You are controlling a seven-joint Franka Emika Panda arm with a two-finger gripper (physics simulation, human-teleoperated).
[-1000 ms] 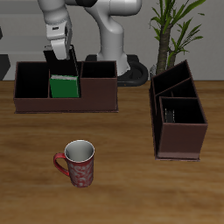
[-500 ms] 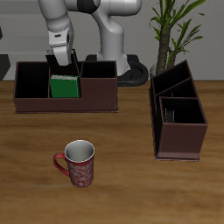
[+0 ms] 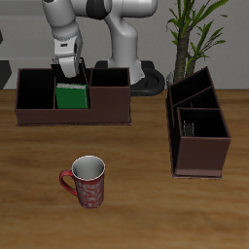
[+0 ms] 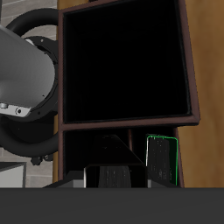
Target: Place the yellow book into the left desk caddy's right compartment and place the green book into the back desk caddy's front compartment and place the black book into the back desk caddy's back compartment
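The back desk caddy [image 3: 73, 116] stands near the robot's base. The green book [image 3: 71, 96] stands upright in its front compartment and shows as a green-edged slab in the wrist view [image 4: 162, 160]. My gripper [image 3: 71, 70] hangs over the compartment just behind it, shut on the black book [image 3: 72, 76], whose lower part is down between the caddy's walls. In the wrist view the book is a dark shape [image 4: 112, 150] between my fingers. The left desk caddy [image 3: 201, 161] stands apart at the table's side. No yellow book shows.
A red mug [image 3: 86, 180] stands near the table's front edge. A potted plant [image 3: 190, 29] rises behind the left desk caddy. The robot's base [image 3: 131, 68] is right behind the back caddy.
My gripper has come down a little with the black book, lower into the back caddy's back compartment. The green book and the mug have not moved.
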